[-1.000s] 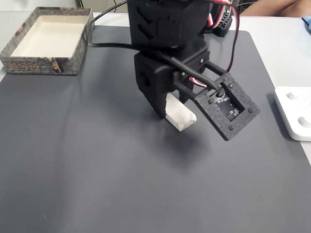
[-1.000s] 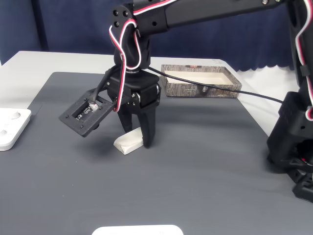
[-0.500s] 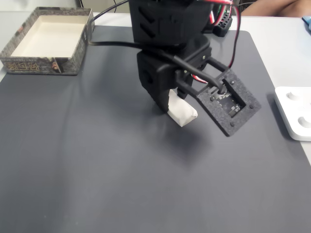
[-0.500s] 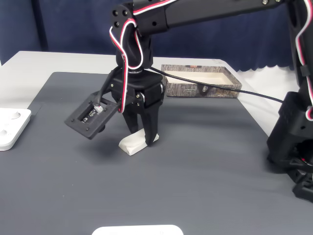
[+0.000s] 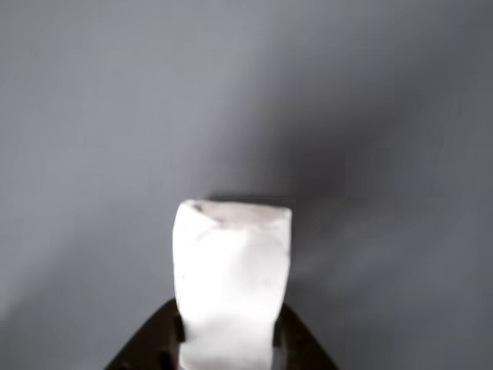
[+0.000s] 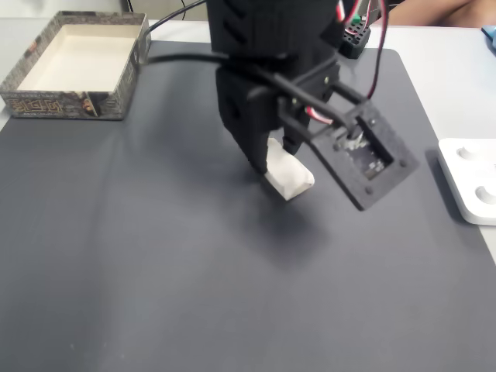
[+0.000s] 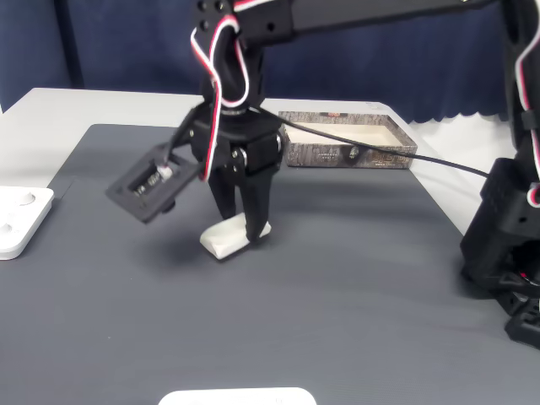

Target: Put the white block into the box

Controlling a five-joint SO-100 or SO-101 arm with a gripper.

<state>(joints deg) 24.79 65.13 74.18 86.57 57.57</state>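
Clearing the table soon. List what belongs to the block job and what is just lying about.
Job:
block, between the gripper fingers
box, back of the mat

Lying about:
white device off the mat's edge
flat white object at the table's near edge

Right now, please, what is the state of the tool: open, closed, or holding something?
Tool: closed on the white block, one finger on each side; the block's far end looks raised above the grey mat.
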